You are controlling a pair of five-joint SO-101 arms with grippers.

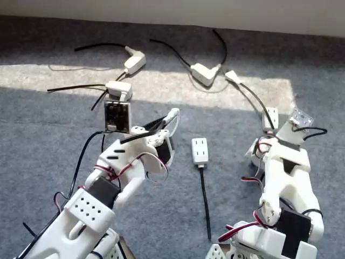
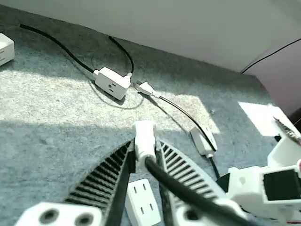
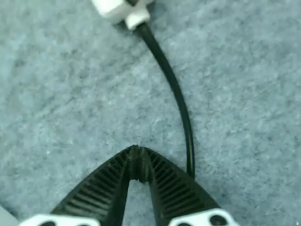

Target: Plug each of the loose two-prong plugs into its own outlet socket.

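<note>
Progress: early, with no plug seen seated.
- Left gripper [image 2: 146, 147] was clamped on a plug [image 2: 144, 135], near the strip [image 2: 142, 200] but not inserted.
- Second plug [image 2: 146, 88] lay loose just beside an outlet [image 2: 112, 82], whose slots were bare.
- Right gripper [image 3: 139, 164] was closed on nothing, low beside a cord [image 3: 176, 94].
- Surface was grey carpet [image 1: 48, 156] with a sunlit band across its far part. A pale wall [image 1: 226, 9] stood behind.

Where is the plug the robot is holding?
The white plug is clamped in the left gripper, near the middle of the high view, just left of the white outlet strip.
</note>
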